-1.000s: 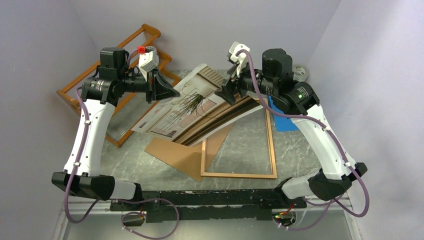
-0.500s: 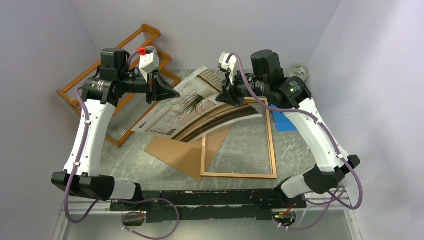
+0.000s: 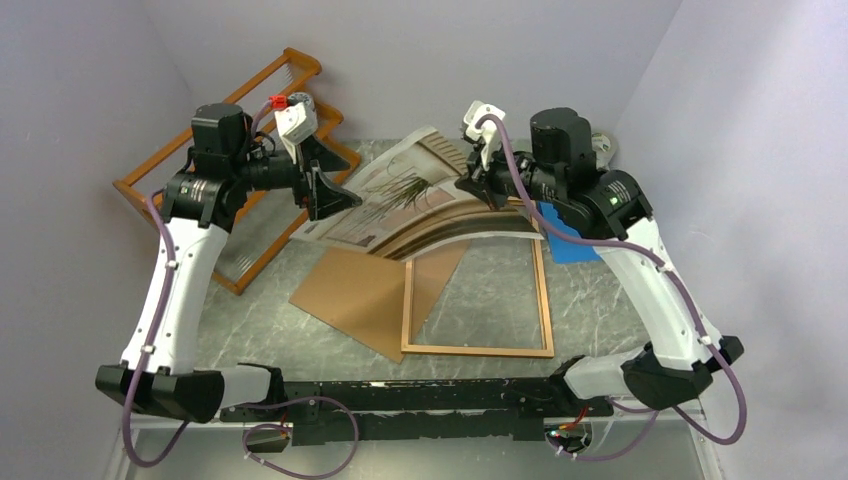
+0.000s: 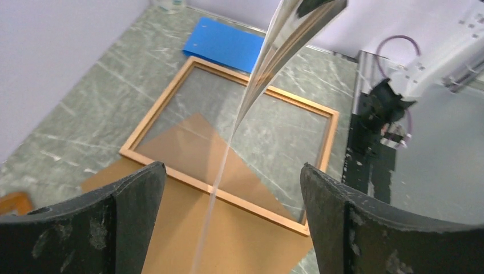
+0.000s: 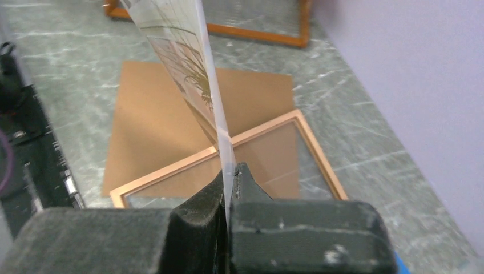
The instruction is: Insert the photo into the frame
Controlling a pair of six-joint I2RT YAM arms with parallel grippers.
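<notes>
1. Top external view.
   - The photo (image 3: 420, 200) is off the table (image 3: 300, 335), hanging in the air between the two arms. It is bowed, picture side up.
   - It hangs over the far edge of the frame (image 3: 478, 350) and the far part of the brown backing board (image 3: 345, 295). It is not in the frame.
   - The frame lies flat on the table, with its left rail lying over the board.
   - The right gripper (image 3: 487, 190) is at the photo's right end, with its jaws together.
   - The left gripper (image 3: 330, 192) is at the photo's left end, with its jaws spread.
   - An orange rack (image 3: 290, 65) leans at far left. A blue sheet (image 3: 570, 245) lies just beyond the frame's far right corner.

2. Left wrist view.
   - The left gripper (image 4: 231, 166) is wide open. Both dark fingers (image 4: 131, 228) stand well apart.
   - The photo (image 4: 279, 45) is seen edge-on as a thin curved strip that runs down between the fingers. Neither pad touches it, so this gripper holds nothing.
   - Below, the frame (image 4: 160, 111) lies on the marbled table (image 4: 85, 97). The backing board (image 4: 240, 245) shows through the glass at the nearer corner.
   - The blue sheet (image 4: 228, 43) lies past the frame's far rail.

3. Right wrist view.
   - The right gripper (image 5: 228, 177) is fully closed, pinching the photo (image 5: 188, 63) by its edge.
   - The sheet rises straight out from between the pads, and the plant print shows on its left face.
   - Beneath are the backing board (image 5: 154, 114) and a corner of the frame (image 5: 171, 171), which lies across the board.
</notes>
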